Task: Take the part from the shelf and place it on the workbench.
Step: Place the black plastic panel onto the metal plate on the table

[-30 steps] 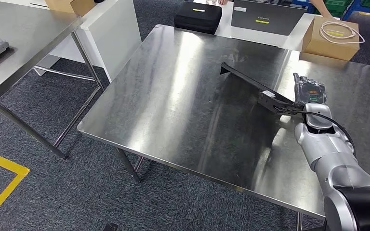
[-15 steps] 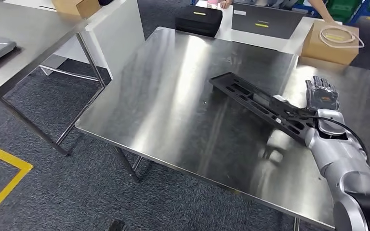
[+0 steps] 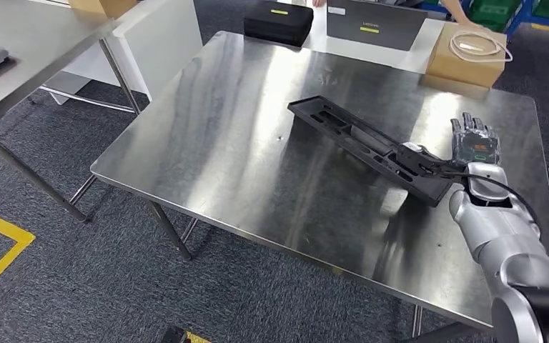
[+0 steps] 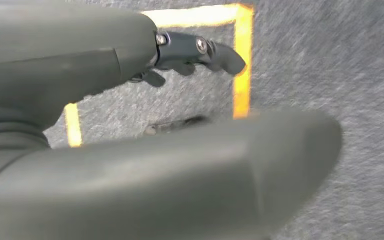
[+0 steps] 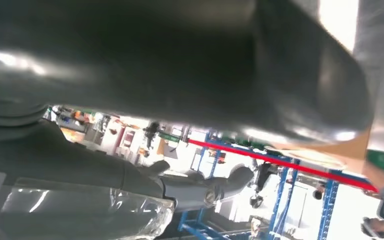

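A head view looks down on a steel tabletop [image 3: 243,164] standing on grey carpet. At far left a yellow line [image 3: 0,246] is marked on the floor, and the corner of a second steel table [image 3: 36,43] with something grey lying on it enters from the upper left.

The left hand [image 4: 130,125] hangs above the carpet, seen from its wrist camera. Its thick grey thumb lies across the foreground and its dark fingers [image 4: 200,50] are partly curled with nothing in them, over a yellow floor marking.

Just beyond the far edge of the tabletop sit a black zip case [image 3: 279,20] with a yellow label and, to its right, an open dark laptop [image 3: 375,21].

The part [image 3: 368,146], a long, flat black plastic piece with rectangular cut-outs, lies on the right half of the tabletop. Its long axis runs diagonally: the far end points toward the upper left, about mid-table, and the near end points toward the lower right, close to the robot's right hand.

A cardboard box [image 3: 465,61] stands at the far right corner of the tabletop, with a coil of pale cable [image 3: 480,44] resting on its closed top.

The right hand [image 3: 475,146], on a silver arm coming in from the lower right, sits just beside the near end of the part. Its dark fingers [image 3: 472,127] are extended and pointing away from the robot, while a black wrist-camera mount reaches across over the part's end. Whether the hand actually pinches the part cannot be told.
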{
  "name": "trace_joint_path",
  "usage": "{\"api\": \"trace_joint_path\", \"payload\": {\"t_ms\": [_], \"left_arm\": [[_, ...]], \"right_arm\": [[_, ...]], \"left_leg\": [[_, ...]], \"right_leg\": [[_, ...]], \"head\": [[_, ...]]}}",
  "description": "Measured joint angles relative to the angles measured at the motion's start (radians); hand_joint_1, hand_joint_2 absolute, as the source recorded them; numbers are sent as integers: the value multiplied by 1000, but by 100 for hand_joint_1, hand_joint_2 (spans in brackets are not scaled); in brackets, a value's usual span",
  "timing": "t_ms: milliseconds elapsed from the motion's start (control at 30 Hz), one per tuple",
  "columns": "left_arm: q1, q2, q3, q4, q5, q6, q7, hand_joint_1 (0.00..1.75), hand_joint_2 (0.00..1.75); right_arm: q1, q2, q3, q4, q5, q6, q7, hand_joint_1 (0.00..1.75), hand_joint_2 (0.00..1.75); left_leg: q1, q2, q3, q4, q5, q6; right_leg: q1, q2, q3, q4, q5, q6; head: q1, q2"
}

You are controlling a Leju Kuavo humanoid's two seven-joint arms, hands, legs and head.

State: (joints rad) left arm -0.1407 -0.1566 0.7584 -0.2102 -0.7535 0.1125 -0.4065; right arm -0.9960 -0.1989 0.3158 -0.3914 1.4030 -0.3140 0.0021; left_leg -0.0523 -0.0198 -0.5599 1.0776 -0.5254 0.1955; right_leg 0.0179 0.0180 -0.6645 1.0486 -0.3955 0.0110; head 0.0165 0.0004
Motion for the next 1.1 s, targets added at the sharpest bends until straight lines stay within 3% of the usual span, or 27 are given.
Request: {"api": "trace_joint_path", "payload": {"t_ms": [33, 67, 133, 167, 233, 300, 333, 400, 433, 467, 500, 567, 633, 700, 767, 800, 833, 867, 933, 1000, 1100], "left_arm": [[0, -1, 0, 0, 0, 1, -1, 0, 0], [-1, -1, 0, -1, 0, 1, -1, 0, 0], [-3, -2, 0, -1, 0, 1, -1, 0, 0], [-4, -4, 0, -1, 0, 1, -1, 0, 0], [-6, -9, 1, 0, 0, 1, 0, 0, 0], [-5, -15, 0, 0, 0, 0, 0, 0, 0], [-4, -17, 0, 1, -1, -1, -1, 0, 0], [-4, -19, 0, 1, -1, -4, -6, 0, 0], [-5, -18, 0, 0, -1, -6, -10, 0, 0], [-4, -17, 0, 0, -1, -7, -14, 0, 0], [-3, -18, 0, -1, -1, -8, -17, 0, 0], [1, -20, 0, 0, -1, -7, -21, 0, 0], [3, -22, 0, 0, -2, -2, -26, 0, 0], [2, -23, 0, 1, -2, 5, -28, 0, 0], [4, -22, 0, 1, 0, 10, -28, 0, 0], [5, -22, 0, 1, 0, 11, -28, 0, 0], [6, -21, 0, 1, 1, 11, -28, 0, 0], [6, -21, 0, 1, 1, 11, -28, 0, 0], [5, -22, 0, 1, 1, 12, -28, 0, 0], [3, -24, 0, 2, 2, 12, -28, 0, 0], [2, -25, 0, 2, 4, 11, -27, 0, 0]], "right_arm": [[1, -1, -1, 0, 0, 1, 0, 0, 0], [2, -2, -1, 0, 1, 1, 0, 0, 0], [1, -5, -3, -1, 2, 1, 0, 0, 0], [-1, -8, -3, -2, 3, 1, 0, 0, 0], [-7, -14, -4, -2, 5, 2, -1, 0, 0], [-7, -16, -4, -1, 7, 3, -2, 0, 0], [-6, -16, -4, 0, 8, 3, -2, 0, 0], [-7, -16, -4, 0, 9, 3, -2, 0, 0], [-8, -16, -4, 0, 9, 3, -2, 0, 0], [-8, -15, -4, 0, 9, 3, -1, 0, 0], [-8, -15, -4, 0, 10, 3, -1, 0, 0], [-8, -15, -4, -1, 11, 1, 0, 0, 87], [-8, -16, -4, -1, 17, -2, 3, 0, 175], [-7, -15, -4, -1, 25, -6, 5, 0, 175], [-4, -11, -4, 0, 31, -8, 7, 0, 175], [-2, -9, -4, 0, 32, -8, 8, 0, 175], [1, -6, -4, 1, 33, -7, 9, 0, 175], [2, -4, -4, 1, 34, -7, 9, 0, 175], [-2, 0, -4, 1, 35, -7, 10, 0, 175], [-12, 0, -4, 1, 36, -6, 12, 0, 175], [-22, 1, -4, 1, 37, -3, 15, 0, 175]], "left_leg": [[-9, 4, 3, -12, 15, -4], [-12, 6, 8, -37, 33, -4], [-2, 11, 17, -101, 78, -9], [8, 14, 17, -128, 101, -15], [25, 19, 0, -145, 131, -37], [44, 26, -26, -144, 149, -68], [55, 29, -40, -142, 158, -83], [77, 34, -72, -128, 171, -114], [84, 35, -91, -117, 175, -129], [89, 37, -107, -104, 180, -143], [91, 37, -120, -97, 186, -154], [93, 37, -130, -101, 205, -168], [95, 35, -143, -93, 198, -177], [96, 32, -183, -4, 144, -184], [96, 31, -242, 134, 90, -189], [97, 30, -260, 177, 83, -190], [98, 30, -260, 180, 95, -191], [100, 30, -240, 144, 123, -190], [103, 28, -172, 28, 165, -199], [99, 19, -137, -28, 158, -204], [89, 10, -136, -37, 140, -189]], "right_leg": [[-5, 1, 1, -6, 8, 7], [-6, 2, 1, -16, 18, 13], [-3, 2, -14, -15, 10, 18], [0, 1, -27, 10, -15, 18], [-13, -2, -56, 114, -88, 26], [-34, -5, -66, 202, -118, 56], [-47, -7, -52, 205, -109, 78], [-76, -15, 25, 109, -71, 129], [-84, -17, 73, 43, -69, 149], [-83, -16, 105, -9, -73, 156], [-80, -14, 122, -43, -81, 153], [-63, -9, 117, -57, -77, 129], [-72, -10, 117, -68, -67, 103], [-86, -13, 123, -75, -64, 78], [-84, -16, 126, -73, -68, 65], [-84, -16, 128, -72, -72, 61], [-85, -16, 132, -69, -77, 57], [-88, -16, 136, -67, -82, 55], [-91, -16, 141, -59, -96, 62], [-82, -14, 138, -54, -105, 76], [-78, -14, 141, -60, -110, 92]], "head": [[5, 0], [-1, 0], [-9, 0], [-10, 0], [-7, 0], [-8, 0], [-8, 0], [-7, 0], [-6, 0], [-2, 0], [-8, 0], [-20, 0], [-33, 0], [-41, 0], [-48, 0], [-48, 0], [-48, 0], [-48, 0], [-50, 0], [-53, 0], [-54, 0]]}}
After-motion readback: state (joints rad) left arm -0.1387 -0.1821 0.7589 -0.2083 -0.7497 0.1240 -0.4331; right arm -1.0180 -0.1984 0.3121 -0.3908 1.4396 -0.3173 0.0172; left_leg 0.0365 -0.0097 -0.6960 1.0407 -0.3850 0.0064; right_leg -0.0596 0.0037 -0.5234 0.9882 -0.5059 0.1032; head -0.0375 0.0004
